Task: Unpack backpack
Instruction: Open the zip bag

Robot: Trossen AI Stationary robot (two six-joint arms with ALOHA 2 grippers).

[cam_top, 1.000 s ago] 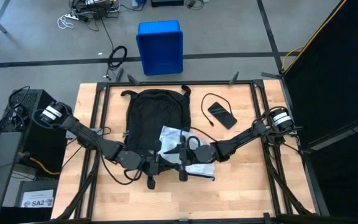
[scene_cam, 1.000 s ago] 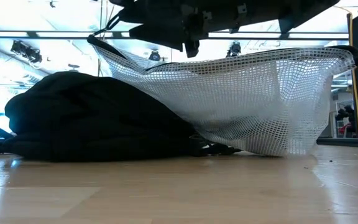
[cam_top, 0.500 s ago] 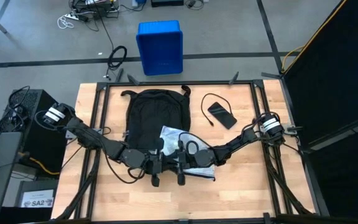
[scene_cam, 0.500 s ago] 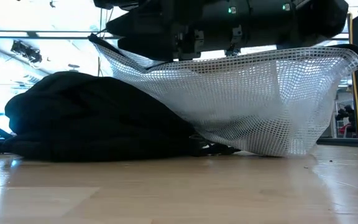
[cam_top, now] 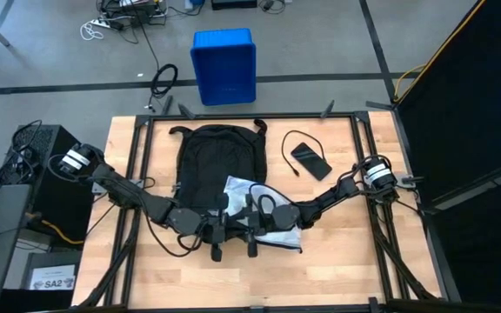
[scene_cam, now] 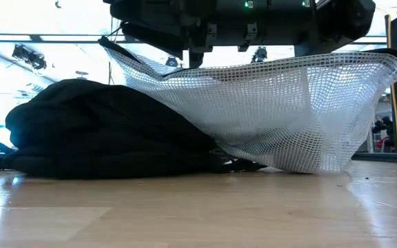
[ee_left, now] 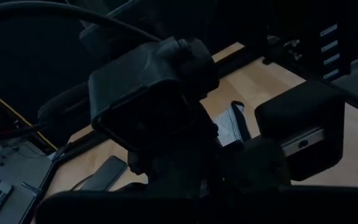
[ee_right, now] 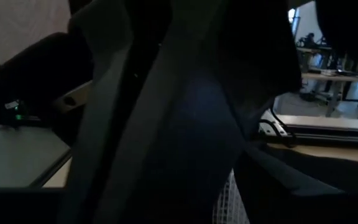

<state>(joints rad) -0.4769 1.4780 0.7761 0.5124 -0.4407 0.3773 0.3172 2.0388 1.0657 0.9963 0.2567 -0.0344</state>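
Overhead only: phone [cam_top: 310,160] beside backpack [cam_top: 217,161]

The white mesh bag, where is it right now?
In the high view the white mesh bag lies at the table's front middle, against the backpack, under both grippers.

Black backpack [cam_top: 217,165], plain and dark; a white mesh bag [cam_top: 259,213] with a fine grid weave; pale wood-grain desk [cam_top: 346,261]; blue bin [cam_top: 223,66]; black phone [cam_top: 310,160].

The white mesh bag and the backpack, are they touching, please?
Touching: the low view shows the white mesh bag draped against the backpack, with no gap.
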